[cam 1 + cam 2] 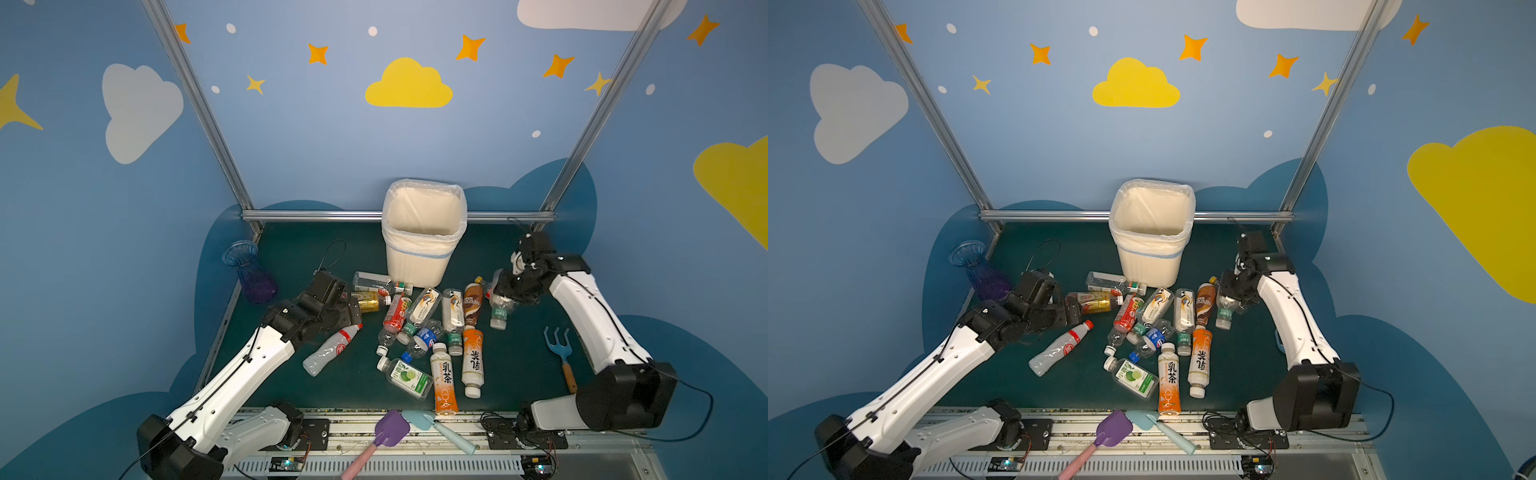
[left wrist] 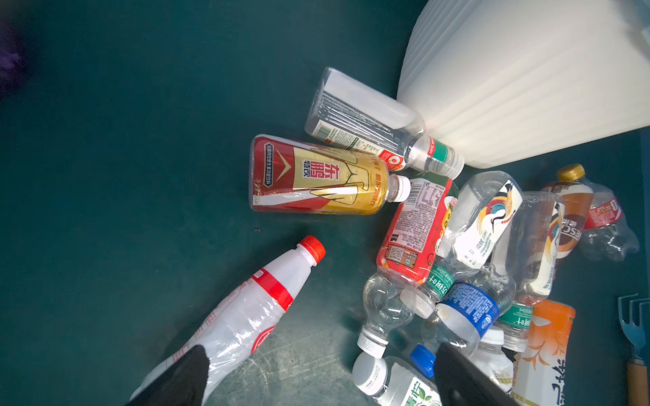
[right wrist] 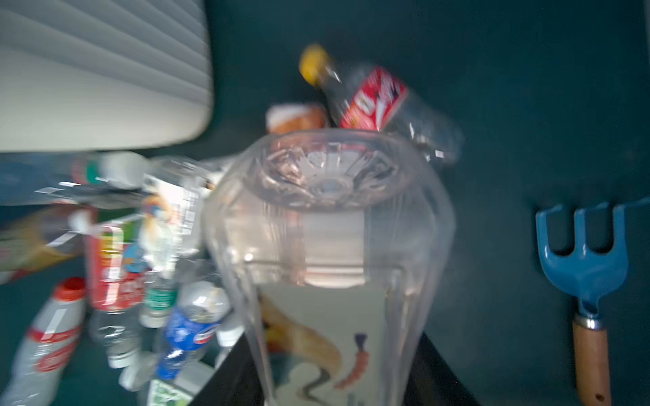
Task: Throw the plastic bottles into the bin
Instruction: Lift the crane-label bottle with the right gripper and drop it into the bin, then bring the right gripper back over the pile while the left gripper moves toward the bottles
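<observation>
Your right gripper (image 1: 503,300) is clamped on a clear green-banded bottle (image 1: 500,313), hanging cap-down just right of the bin (image 1: 417,262). Your left gripper (image 2: 316,376) gapes wide just beside the red-capped bottle (image 2: 246,316), left of the bin. No bottle shows inside the bin (its floor is hidden), so about 13 lie in front of it. Readable: 乳茶 on the orange bottle (image 1: 444,382), 东鹏 on the gold bottle (image 2: 316,179), NESCAFE on the brown bottle (image 1: 472,307).
</observation>
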Controlling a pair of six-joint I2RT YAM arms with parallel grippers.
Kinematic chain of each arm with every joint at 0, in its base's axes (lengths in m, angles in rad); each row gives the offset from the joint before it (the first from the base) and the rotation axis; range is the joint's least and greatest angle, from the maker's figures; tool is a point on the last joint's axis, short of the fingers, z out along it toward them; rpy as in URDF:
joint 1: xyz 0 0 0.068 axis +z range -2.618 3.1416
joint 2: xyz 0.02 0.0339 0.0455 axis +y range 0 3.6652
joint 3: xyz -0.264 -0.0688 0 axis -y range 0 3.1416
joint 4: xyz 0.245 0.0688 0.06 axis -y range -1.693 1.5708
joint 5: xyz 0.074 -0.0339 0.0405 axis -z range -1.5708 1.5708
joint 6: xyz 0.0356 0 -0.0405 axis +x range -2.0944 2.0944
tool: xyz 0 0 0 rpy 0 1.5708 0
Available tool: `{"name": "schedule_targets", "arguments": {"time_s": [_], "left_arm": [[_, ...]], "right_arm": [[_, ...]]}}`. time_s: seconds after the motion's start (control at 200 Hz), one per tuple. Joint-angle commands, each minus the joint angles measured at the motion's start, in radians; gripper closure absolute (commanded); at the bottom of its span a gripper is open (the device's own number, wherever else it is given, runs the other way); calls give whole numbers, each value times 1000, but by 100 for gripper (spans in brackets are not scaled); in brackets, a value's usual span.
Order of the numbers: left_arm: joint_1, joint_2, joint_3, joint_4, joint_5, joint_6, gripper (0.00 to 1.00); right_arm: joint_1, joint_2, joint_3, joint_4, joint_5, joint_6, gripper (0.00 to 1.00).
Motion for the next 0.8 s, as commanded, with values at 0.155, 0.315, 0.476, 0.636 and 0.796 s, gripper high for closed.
{"name": "schedule_targets", "arguments": {"time_s": [0.155, 0.315, 0.476, 0.636, 0.796], "left_arm": [[5, 52, 76, -5, 38, 26, 0], [2, 72, 90, -1, 97, -1, 0], [-63, 45, 84, 3, 87, -27, 0], [-133, 45, 87, -18, 33, -30, 5], [-156, 107, 108, -28, 65, -17, 13]], "right_arm": [[165, 308, 858, 4, -270, 113, 30], [146, 523, 1218, -123, -267, 140, 12], [24, 242, 727, 41, -259, 123, 12], [-104, -30, 306, 67, -220, 29, 12], [-149, -155, 79, -46, -167, -91, 12]]}}
